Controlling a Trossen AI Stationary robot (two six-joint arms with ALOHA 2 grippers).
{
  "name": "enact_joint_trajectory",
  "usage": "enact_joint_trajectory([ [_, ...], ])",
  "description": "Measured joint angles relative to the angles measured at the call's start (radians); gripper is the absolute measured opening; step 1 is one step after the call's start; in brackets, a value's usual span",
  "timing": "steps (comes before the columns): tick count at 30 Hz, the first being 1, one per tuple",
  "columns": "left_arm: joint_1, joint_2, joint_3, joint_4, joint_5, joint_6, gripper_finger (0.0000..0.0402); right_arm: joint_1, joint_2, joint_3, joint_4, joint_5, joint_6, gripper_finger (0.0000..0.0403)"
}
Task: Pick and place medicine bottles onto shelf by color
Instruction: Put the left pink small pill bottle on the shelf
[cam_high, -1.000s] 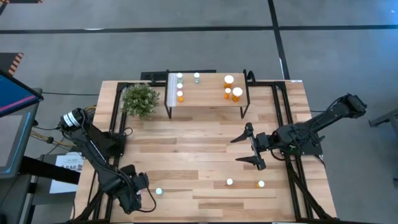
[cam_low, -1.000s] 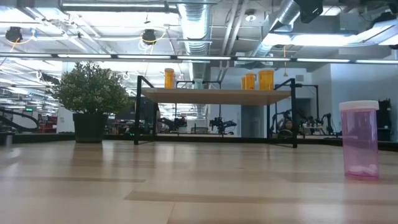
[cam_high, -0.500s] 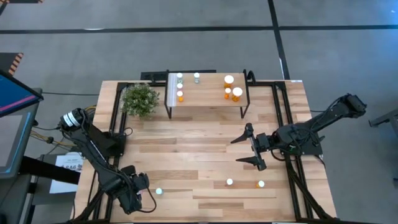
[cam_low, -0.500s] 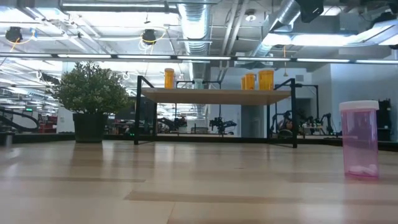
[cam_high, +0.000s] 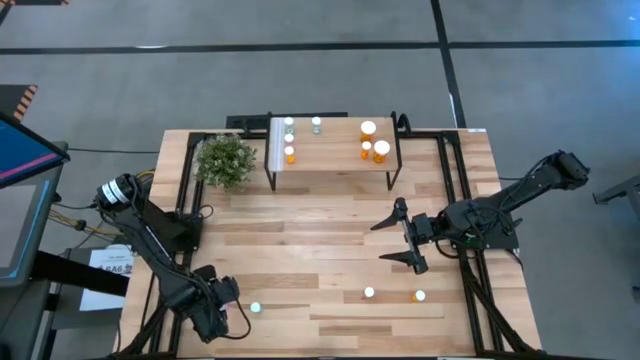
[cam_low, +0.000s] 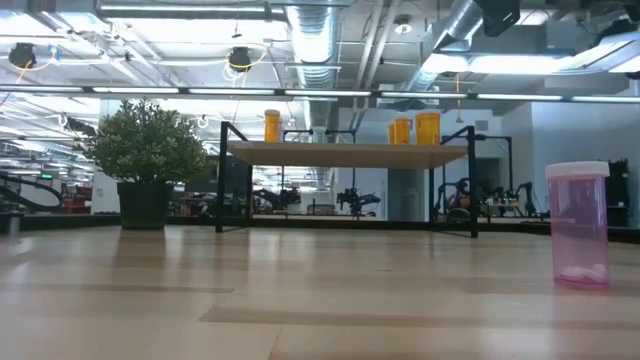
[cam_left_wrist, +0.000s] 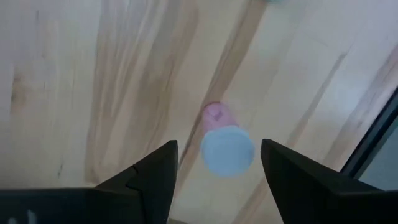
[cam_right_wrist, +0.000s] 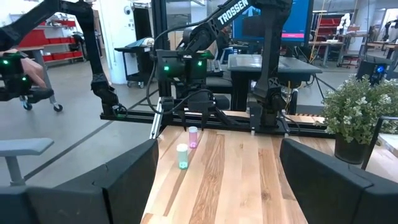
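Near the worktop's front left corner, left gripper (cam_left_wrist: 214, 163) partly open, empty, directly above pink bottle (cam_left_wrist: 224, 140). Best lowered straight, squeezed below cap. Right gripper (cam_high: 396, 242) open, idle mid-table.

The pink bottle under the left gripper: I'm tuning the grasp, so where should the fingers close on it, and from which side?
Grip the pink bottle on its cylindrical body just below the white cap, coming straight down. It stands upright, and the open left gripper already straddles it from above with clear table on either side.
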Motion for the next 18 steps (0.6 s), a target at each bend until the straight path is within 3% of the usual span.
enact_joint_trajectory([
  [9,0.002,0.000,-0.016,0.035,-0.005,-0.007,0.0206,0.000,0.000,0.000,0.000,0.000,-0.002,0.0357],
  [18,0.004,0.000,-0.016,0.035,0.002,-0.002,0.0130,0.000,0.000,0.000,-0.003,0.000,-0.002,0.0357],
])
